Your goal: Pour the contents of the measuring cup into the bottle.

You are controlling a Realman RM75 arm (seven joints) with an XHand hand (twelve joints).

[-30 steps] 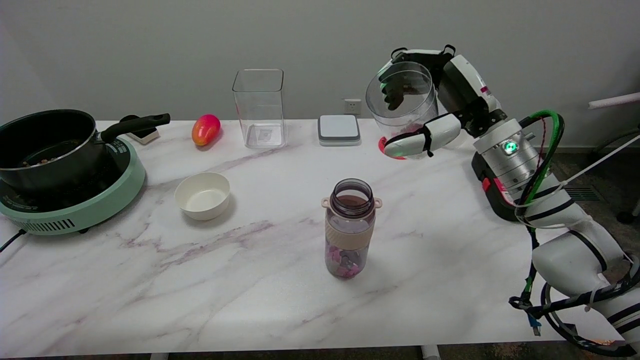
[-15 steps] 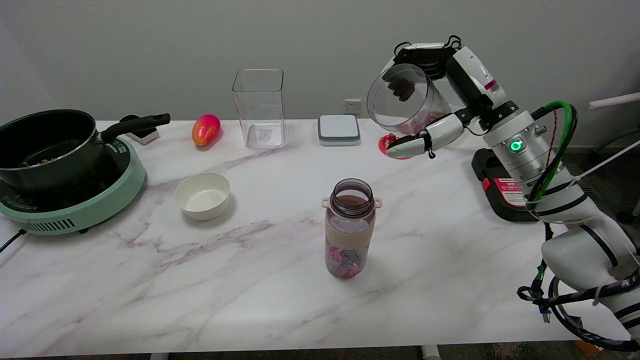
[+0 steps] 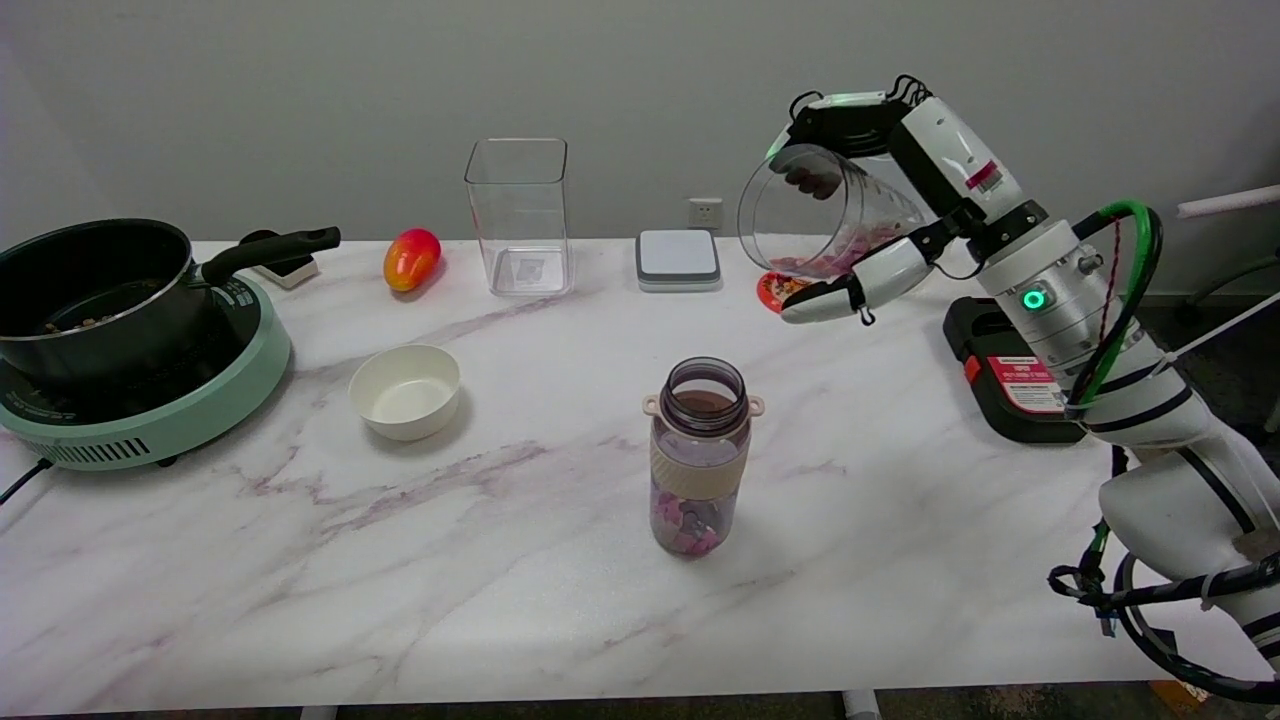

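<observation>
Here, in the head view, we see the right hand (image 3: pixel 868 190) raised above the table's (image 3: pixel 500 560) far right part, wrapped around the measuring cup (image 3: pixel 815 215): its dark fingers (image 3: pixel 812 182) curl over the cup's upper side and show through the clear wall, while the white thumb (image 3: pixel 845 288) presses along the underside. So the hand holds the cup firmly, fingers closed round it rather than spread. The cup is tipped far over, its open mouth turned toward nine o'clock, and the pink contents (image 3: pixel 835 258) have gathered along the lower wall near the rim. Whether any piece is leaving the rim we cannot tell.

The bottle (image 3: pixel 698 455) stands upright on the table, well apart from the hand, at about seven o'clock from the cup's mouth and much nearer to us. Its top is open, and pink pieces lie in its bottom.

Just under the thumb, on the table, we see a small red dish (image 3: pixel 775 290). At three o'clock from the bottle lies a black and red device (image 3: pixel 1010 385) beside the arm. Toward eleven o'clock from the bottle stand a clear square container (image 3: pixel 518 215) and a mango (image 3: pixel 411 258), with a grey scale (image 3: pixel 678 258) at twelve. At nine o'clock sits a white bowl (image 3: pixel 405 390), and beyond it a black pot (image 3: pixel 95 290) on a green cooker (image 3: pixel 170 410)
</observation>
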